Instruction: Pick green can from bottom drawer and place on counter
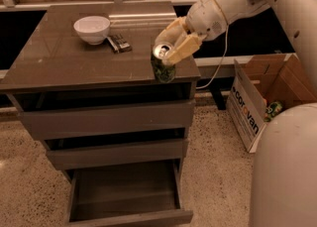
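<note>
The green can [163,66], dark green with a silver top, is held in my gripper [172,45] at the front right corner of the counter [74,60]. The cream fingers are shut around the can's upper part. The can's base is level with the counter's front edge; I cannot tell whether it rests on it. The bottom drawer [126,196] is pulled open below and its tray shows nothing inside.
A white bowl [92,28] and a small dark flat object [119,42] sit at the back of the counter. A cardboard box [270,97] holding another greenish can [274,109] stands on the floor at the right. My arm reaches in from the upper right.
</note>
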`<state>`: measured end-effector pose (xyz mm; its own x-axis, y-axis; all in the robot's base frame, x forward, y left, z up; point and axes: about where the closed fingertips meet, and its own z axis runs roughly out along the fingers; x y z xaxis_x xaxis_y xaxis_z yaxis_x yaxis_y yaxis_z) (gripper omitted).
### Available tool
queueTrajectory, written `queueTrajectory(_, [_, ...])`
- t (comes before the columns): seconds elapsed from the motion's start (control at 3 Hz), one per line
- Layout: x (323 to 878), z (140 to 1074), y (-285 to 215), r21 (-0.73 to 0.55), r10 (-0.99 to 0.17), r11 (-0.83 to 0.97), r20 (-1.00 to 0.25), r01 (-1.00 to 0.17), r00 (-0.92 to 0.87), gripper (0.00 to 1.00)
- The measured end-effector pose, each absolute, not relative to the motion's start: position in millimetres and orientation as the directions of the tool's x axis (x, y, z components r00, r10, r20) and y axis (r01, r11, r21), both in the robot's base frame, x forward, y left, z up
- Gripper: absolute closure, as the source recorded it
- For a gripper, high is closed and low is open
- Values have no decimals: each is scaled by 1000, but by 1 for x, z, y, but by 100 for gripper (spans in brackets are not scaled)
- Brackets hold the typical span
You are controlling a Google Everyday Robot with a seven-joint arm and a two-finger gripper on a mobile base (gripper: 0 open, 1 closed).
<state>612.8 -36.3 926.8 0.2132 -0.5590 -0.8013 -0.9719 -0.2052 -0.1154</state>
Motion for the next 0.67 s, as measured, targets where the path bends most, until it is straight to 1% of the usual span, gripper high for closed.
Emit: queueTrajectory(0.67, [645,931,-49,-87,-525,-30,-846,-996,90,100])
